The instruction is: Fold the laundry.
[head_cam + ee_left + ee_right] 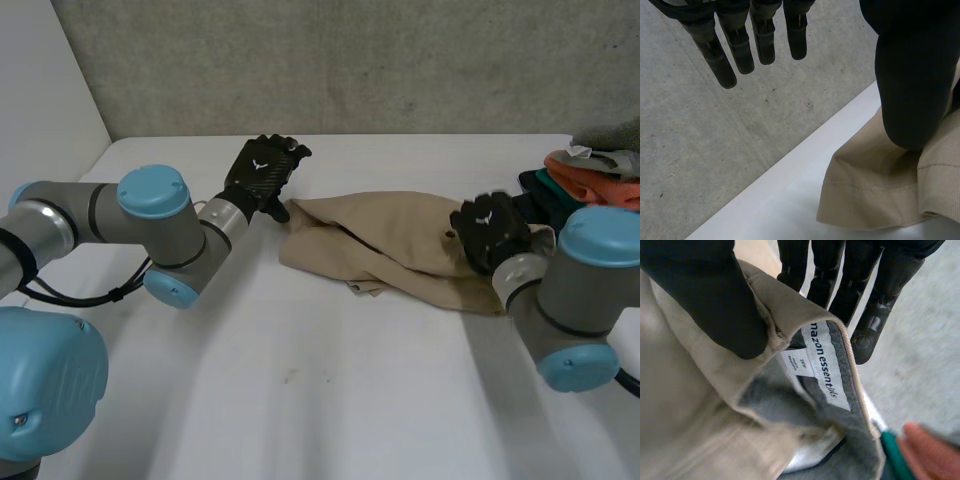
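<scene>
Beige trousers (pixel 400 240) lie crumpled on the white table (pixel 300 380), right of its middle. My left hand (pixel 265 170) is at their left end; in the left wrist view its fingers (pixel 740 45) are straight and off the cloth, while the thumb (pixel 915 75) rests on a hemmed corner of the trousers (pixel 870 195). My right hand (pixel 490 232) is at their right end. In the right wrist view its thumb (pixel 705 295) presses the waistband (pixel 790 315), just beside the white label (pixel 822 362), against the fingers (pixel 880 290) behind it.
A pile of folded clothes (pixel 595 170), orange, teal and grey, sits at the table's right edge, just beyond my right hand. Its orange piece (pixel 930 445) lies close by the waistband. A grey wall (pixel 350 60) runs behind the table.
</scene>
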`<state>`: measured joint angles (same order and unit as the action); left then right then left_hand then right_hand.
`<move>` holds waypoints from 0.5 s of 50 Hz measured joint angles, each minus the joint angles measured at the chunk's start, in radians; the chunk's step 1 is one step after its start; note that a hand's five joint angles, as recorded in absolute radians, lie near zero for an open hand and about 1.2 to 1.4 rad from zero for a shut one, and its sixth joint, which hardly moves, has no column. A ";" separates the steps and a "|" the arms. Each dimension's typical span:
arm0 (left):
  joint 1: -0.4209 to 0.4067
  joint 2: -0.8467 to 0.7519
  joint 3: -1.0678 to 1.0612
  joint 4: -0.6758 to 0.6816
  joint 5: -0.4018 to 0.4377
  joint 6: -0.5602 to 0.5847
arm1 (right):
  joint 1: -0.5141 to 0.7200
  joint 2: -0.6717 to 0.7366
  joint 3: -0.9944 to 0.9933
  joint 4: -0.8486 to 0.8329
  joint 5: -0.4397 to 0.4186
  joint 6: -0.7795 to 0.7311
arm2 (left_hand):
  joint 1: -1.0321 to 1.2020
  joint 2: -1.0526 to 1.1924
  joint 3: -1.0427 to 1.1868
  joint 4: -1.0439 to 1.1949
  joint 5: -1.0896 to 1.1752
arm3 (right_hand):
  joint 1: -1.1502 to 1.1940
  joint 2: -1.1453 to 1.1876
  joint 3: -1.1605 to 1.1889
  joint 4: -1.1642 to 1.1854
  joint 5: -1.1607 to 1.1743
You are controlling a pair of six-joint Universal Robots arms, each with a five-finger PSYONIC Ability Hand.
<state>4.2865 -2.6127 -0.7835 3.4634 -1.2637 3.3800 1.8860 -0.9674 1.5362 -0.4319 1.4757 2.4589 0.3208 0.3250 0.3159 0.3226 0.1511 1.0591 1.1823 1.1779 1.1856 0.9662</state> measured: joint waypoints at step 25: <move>-0.012 -0.028 -0.006 0.008 -0.004 -0.005 | 0.062 -0.709 -0.054 0.315 -0.190 0.453 | 0.352 0.298 0.307 0.303 0.299 | 0.000 0.000 0.006 0.005 0.016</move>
<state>4.2750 -2.6403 -0.7896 3.4717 -1.2677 3.3749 1.9478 -1.6761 1.4822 -0.1170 1.2858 2.9117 0.6724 0.6235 0.6229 0.6258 0.4501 1.0591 1.1823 1.1840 1.1908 0.9823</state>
